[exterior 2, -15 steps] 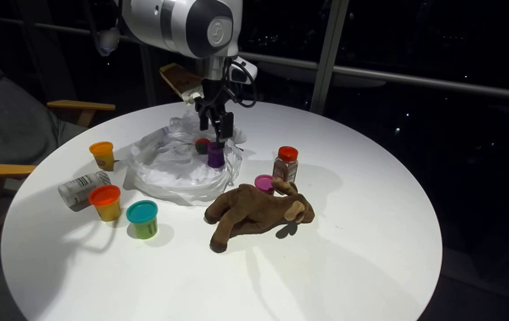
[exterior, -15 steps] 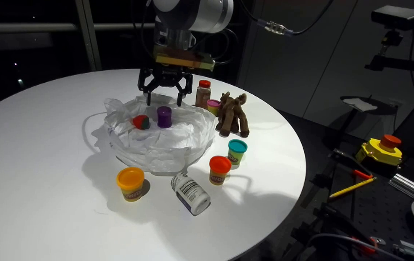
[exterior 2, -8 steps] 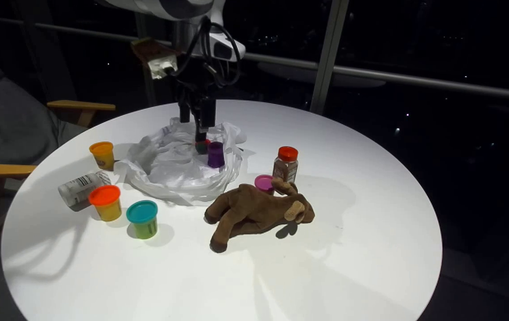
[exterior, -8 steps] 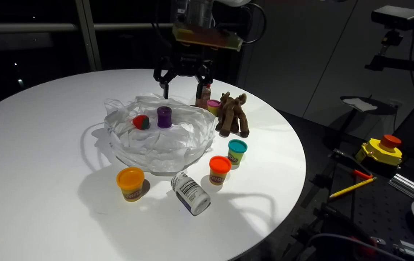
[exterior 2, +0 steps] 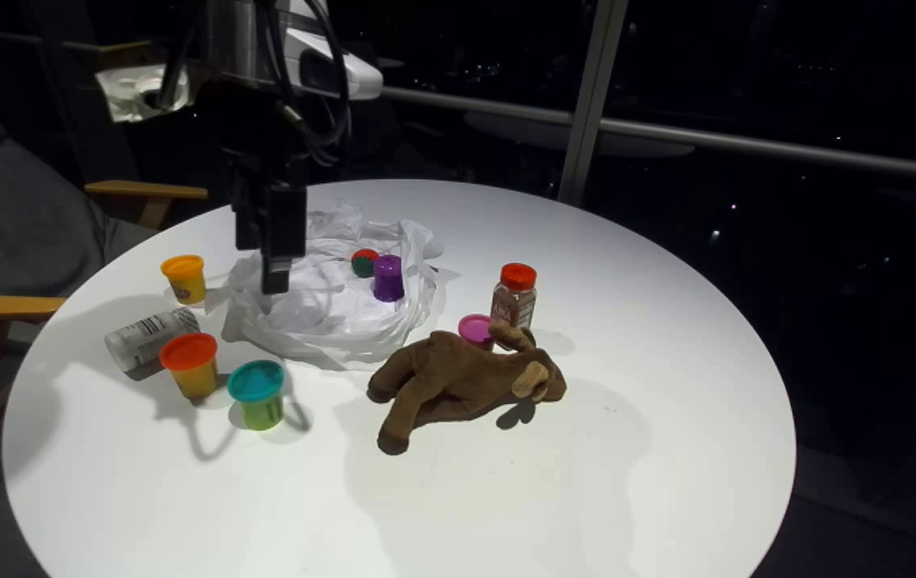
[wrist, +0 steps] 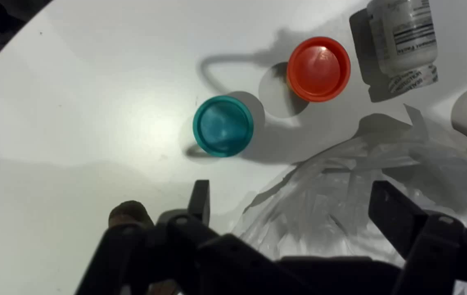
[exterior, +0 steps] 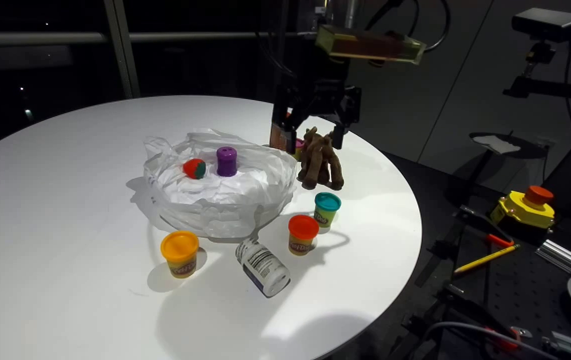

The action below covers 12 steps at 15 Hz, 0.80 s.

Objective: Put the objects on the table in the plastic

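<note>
The crumpled white plastic bag (exterior: 215, 220) lies open on the table. A red strawberry-like toy (exterior: 194, 169) and a purple container (exterior: 226, 162) rest in it. My gripper (wrist: 290, 188) is open and empty, raised above the bag's edge in the wrist view. A teal-lidded tub (wrist: 223, 126) and a red-lidded tub (wrist: 318, 69) stand just beyond the fingers. A white bottle (exterior: 263, 268) lies on its side, with an orange-lidded tub (exterior: 180, 254) near it. A brown plush animal (exterior 2: 466, 381), a pink-lidded tub (exterior 2: 476, 330) and a red-capped jar (exterior 2: 514, 297) stand together beside the bag.
The round white table (exterior 2: 626, 482) has a curved edge, which also shows in the wrist view (wrist: 20, 45). A chair (exterior 2: 16, 217) stands beside it. A side bench with a yellow and red button box (exterior: 524, 209) is beyond the table.
My open gripper has moved away from above the purple container and strawberry, across the bag toward the teal and red tubs' side. The objects on the table have not moved.
</note>
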{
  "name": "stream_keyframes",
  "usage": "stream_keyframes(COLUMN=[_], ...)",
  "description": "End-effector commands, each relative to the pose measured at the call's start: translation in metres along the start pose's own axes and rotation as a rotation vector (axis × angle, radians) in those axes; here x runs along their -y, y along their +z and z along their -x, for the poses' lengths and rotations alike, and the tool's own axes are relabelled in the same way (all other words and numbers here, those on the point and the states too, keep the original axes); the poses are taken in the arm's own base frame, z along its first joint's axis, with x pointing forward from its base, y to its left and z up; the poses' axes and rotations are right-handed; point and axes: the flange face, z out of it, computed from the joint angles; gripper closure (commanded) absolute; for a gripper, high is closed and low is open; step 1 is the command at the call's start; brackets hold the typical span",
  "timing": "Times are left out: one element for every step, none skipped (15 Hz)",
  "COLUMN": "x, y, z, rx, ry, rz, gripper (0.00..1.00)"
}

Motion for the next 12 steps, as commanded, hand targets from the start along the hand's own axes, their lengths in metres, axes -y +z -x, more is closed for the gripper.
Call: stream_keyframes(x=[-0.023, -0.027, -0.031, -0.034, -0.037, -0.039, -0.040, -0.041, -0.042, -0.043, -0.045, -0.046], y=[0.014, 0.021, 0.028, 0.035, 0.040, 0.045, 0.049, 0.052, 0.055, 0.060, 0.065, 0.070], z=[0.032, 0.037, 0.039, 0.037, 0.033, 0.030, 0.025, 0.020, 0.014, 0.008, 0.003, -0.001], rx=[0.020, 0.026, 0.027, 0.023, 0.009, 0.006, -0.004, -0.024, -0.039, -0.046, -0.053, -0.052], ry=[-0.036, -0.050, -0.062, -0.061, -0.055, -0.053, -0.053, -0.052, -0.042, -0.027, -0.014, -0.004], rz=[0.034, 0.041, 0.043, 0.032, 0.023, 0.010, 0.001, -0.005, -0.014, -0.027, -0.037, -0.047], gripper=[0.00, 0.00, 0.00, 0.00, 0.00, 0.00, 0.00, 0.00, 0.00, 0.00, 0.00, 0.00])
